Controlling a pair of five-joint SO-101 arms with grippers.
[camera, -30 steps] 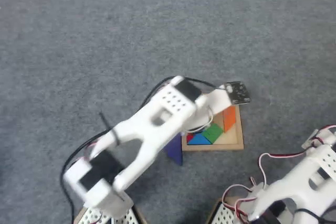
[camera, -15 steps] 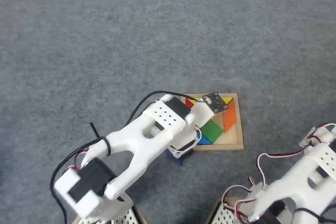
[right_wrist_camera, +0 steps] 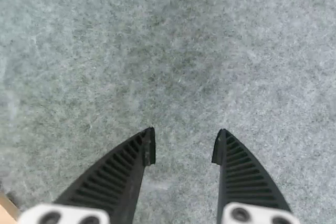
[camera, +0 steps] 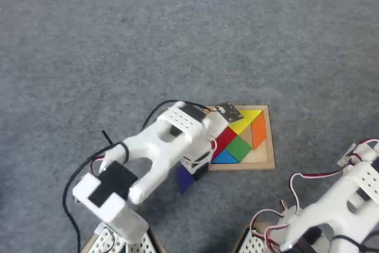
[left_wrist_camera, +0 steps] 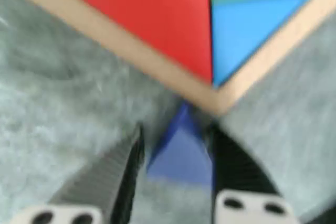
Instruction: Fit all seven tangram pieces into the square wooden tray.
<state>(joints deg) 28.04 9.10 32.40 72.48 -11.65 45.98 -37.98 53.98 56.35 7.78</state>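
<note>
Retreat: left gripper [left_wrist_camera: 176,132], open around indigo piece [left_wrist_camera: 181,157], backed off tray [camera: 244,166]; placement outstanding; right gripper [right_wrist_camera: 184,148] spread, empty

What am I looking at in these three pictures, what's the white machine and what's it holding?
Two white robot arms sit at a grey carpeted table. One picture looks down from above; the other two come from cameras on each arm's wrist. The left arm has its jaws open around a dark blue piece just outside a corner of the wooden tray, which holds coloured puzzle pieces. The right arm is beside it, jaws open over the carpet.
</note>
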